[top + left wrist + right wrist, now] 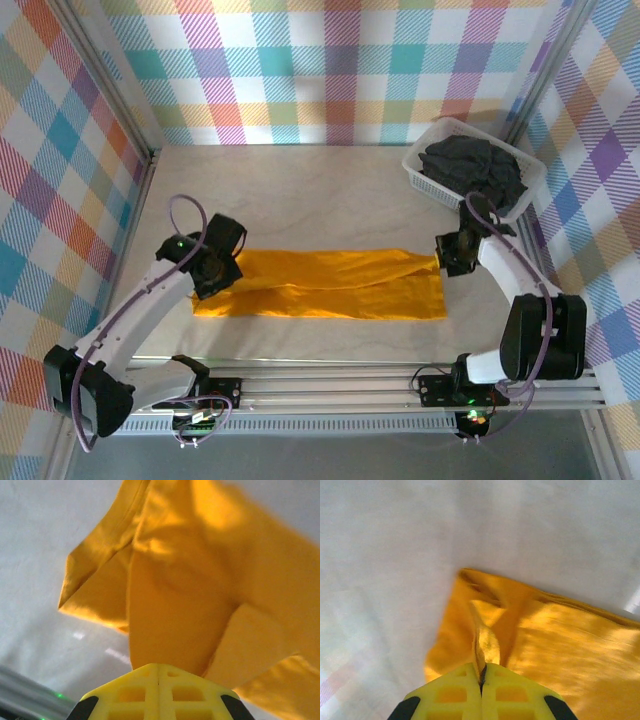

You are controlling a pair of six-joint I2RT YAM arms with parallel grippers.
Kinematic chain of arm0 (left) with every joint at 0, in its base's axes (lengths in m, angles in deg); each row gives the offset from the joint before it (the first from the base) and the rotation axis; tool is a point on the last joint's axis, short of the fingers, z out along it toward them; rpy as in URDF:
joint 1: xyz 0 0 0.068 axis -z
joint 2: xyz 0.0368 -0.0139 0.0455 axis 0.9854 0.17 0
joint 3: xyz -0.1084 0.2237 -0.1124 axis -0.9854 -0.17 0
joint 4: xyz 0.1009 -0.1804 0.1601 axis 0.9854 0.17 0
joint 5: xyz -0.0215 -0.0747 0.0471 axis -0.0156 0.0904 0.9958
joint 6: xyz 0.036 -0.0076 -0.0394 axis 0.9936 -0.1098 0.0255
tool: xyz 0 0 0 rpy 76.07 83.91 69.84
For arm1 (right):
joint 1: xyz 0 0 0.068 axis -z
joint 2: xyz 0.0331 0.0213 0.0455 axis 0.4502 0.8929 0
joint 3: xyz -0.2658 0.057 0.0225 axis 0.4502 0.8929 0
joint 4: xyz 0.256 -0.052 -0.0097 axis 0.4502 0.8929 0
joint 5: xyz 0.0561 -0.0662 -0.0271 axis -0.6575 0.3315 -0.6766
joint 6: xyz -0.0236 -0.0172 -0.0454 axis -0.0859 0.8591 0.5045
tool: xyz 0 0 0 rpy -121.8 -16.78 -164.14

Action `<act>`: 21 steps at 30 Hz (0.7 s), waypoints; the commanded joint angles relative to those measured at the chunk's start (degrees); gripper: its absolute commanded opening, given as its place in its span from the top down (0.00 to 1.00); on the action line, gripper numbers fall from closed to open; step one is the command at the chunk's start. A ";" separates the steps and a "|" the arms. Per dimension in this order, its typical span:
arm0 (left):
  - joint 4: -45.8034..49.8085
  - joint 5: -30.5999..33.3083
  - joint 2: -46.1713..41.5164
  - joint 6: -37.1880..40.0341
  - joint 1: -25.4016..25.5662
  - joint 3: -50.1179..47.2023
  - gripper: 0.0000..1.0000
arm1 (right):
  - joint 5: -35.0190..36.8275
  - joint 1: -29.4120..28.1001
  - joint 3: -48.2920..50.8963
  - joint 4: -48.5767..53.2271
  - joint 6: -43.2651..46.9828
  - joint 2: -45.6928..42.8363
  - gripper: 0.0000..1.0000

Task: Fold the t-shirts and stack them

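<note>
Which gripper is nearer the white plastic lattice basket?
Right. The right gripper is just in front of the white basket; the left gripper holds the orange-yellow t-shirt far across the table.

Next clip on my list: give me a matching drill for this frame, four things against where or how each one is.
Things
1. bright orange-yellow cloth t-shirt
2. dark charcoal cloth t-shirt
3. white plastic lattice basket
4. right pincer

Places or states
A. at the far right corner of the table
B. shut on a fold of orange-yellow cloth
C. crumpled inside the basket
D. lying as a long strip across the table's near middle

Pairs: 1-D, 2-C, 3-A, 4-B
</note>
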 commanded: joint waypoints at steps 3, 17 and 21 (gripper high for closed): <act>-3.67 0.76 7.67 5.98 -3.46 12.44 1.00 | 3.38 0.42 -11.53 2.15 11.80 6.86 1.00; -1.73 1.09 4.29 5.45 -3.99 5.94 1.00 | 1.16 0.45 -11.74 0.56 22.11 10.03 1.00; -0.72 1.51 3.16 5.89 -3.99 4.62 1.00 | 2.31 0.45 -12.23 3.03 22.86 11.46 1.00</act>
